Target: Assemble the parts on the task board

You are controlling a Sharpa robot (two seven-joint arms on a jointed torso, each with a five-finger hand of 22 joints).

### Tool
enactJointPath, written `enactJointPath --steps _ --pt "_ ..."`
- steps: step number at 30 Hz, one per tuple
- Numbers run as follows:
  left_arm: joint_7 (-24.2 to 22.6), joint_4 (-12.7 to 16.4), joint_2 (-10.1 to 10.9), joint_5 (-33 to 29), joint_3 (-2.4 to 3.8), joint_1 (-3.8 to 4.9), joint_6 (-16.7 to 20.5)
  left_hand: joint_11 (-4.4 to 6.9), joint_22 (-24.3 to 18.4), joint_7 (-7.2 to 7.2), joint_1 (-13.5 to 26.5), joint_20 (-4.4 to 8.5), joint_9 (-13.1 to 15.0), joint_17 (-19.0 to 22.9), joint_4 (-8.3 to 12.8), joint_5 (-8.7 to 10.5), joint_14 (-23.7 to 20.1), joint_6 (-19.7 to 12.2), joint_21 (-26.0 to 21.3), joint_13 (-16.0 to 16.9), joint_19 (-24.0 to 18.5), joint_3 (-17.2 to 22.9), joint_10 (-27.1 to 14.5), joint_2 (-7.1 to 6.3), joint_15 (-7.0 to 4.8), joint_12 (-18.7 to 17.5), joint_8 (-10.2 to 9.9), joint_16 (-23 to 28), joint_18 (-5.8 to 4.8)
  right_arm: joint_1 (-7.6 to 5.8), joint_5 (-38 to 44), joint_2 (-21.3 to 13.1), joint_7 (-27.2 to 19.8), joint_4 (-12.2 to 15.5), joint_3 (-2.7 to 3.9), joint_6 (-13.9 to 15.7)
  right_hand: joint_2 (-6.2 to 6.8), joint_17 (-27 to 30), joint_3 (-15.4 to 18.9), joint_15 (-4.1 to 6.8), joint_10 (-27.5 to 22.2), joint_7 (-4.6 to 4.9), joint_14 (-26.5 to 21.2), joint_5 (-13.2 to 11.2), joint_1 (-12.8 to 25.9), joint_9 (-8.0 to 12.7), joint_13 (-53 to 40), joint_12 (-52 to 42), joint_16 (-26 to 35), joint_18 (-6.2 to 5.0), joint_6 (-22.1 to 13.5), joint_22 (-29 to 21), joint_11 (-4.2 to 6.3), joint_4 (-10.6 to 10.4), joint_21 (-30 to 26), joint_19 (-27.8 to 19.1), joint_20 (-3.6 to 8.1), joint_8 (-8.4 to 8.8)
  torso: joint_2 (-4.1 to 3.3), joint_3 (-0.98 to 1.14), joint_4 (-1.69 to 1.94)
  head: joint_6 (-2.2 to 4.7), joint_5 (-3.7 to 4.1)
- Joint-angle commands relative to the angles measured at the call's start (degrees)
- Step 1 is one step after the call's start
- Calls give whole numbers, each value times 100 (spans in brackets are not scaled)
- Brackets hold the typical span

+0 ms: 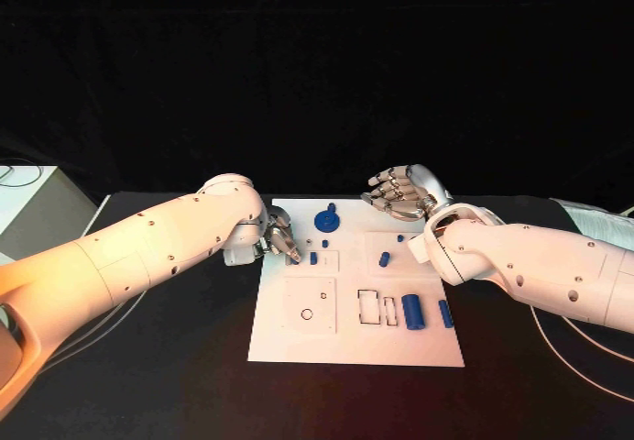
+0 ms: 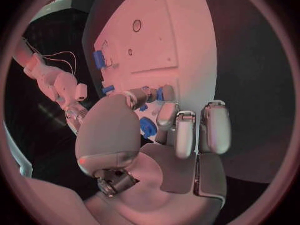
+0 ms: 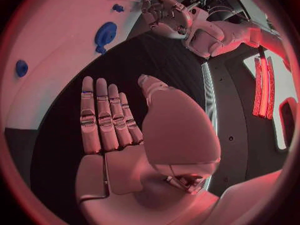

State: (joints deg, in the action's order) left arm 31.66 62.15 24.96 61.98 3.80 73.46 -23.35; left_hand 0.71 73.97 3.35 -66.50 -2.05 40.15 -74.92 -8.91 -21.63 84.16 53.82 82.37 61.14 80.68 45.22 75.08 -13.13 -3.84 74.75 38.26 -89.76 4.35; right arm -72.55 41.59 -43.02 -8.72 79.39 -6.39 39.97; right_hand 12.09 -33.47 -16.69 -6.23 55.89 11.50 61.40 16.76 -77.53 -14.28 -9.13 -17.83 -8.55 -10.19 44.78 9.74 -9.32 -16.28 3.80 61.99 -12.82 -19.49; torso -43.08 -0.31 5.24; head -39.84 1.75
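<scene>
I'm working my left hand (image 1: 280,240) at a small blue peg (image 1: 313,258) on the task board (image 1: 298,344), and I can't tell whether it grips; seating that peg looks next. My right hand (image 1: 399,192) hovers empty, fingers spread.

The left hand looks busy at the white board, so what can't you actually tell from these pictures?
- Head view: the left hand hides what its fingertips touch on the task board.
- Left wrist view: a blue part sits at its fingers, too covered to tell if it is gripped.
- Head view: small parts too tiny to identify.
</scene>
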Motion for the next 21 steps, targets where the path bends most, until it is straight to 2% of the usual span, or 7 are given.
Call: enactJointPath --steps 1,8,14,21 --pt "21 -35 -51 151 -105 -158 -216 47 0 -33 -55 -13 264 -1487 765 -16 578 -28 28 -6 34 739 -16 10 -44 22 -23 -19 -77 -1 17 2 -80 13 1 -76 15 5 -8 -41 7 206 11 37 -35 9 4 33 28 -33 -32 -5 -38 8 -6 -56 2 -15 1 2 1 -4 3" --pt "23 -41 -58 139 -107 -157 -143 47 -31 -33 -56 -13 264 -1467 767 -13 573 -29 14 -72 16 739 -52 7 -44 -13 -26 -13 -71 -1 17 -1 -79 16 1 -76 15 5 -8 -41 7 206 11 37 -35 9 4 33 28 -33 -32 -5 -38 8 -6 -56 2 -15 3 1 2 3 10" --pt "108 -96 -78 3 -112 -158 36 1 -53 17 39 -33 298 -1437 599 97 564 -117 0 -279 -6 651 -161 142 -11 -136 -68 -4 -66 -1 16 -4 -79 24 1 -78 14 16 -5 -43 8 207 13 42 -33 12 16 34 36 -34 -33 -15 -39 7 -5 -59 0 -16 0 1 3 3 14" --pt "155 -132 -91 -113 -119 -161 68 -28 -75 43 154 -60 347 -1399 447 138 553 -288 -18 -294 -25 359 -182 130 14 -144 -120 8 -60 -1 14 -9 -76 28 1 -84 14 16 -5 -43 8 207 13 42 -33 12 16 34 36 -34 -33 -15 -39 7 -5 -59 0 -16 1 -3 5 -1 21"
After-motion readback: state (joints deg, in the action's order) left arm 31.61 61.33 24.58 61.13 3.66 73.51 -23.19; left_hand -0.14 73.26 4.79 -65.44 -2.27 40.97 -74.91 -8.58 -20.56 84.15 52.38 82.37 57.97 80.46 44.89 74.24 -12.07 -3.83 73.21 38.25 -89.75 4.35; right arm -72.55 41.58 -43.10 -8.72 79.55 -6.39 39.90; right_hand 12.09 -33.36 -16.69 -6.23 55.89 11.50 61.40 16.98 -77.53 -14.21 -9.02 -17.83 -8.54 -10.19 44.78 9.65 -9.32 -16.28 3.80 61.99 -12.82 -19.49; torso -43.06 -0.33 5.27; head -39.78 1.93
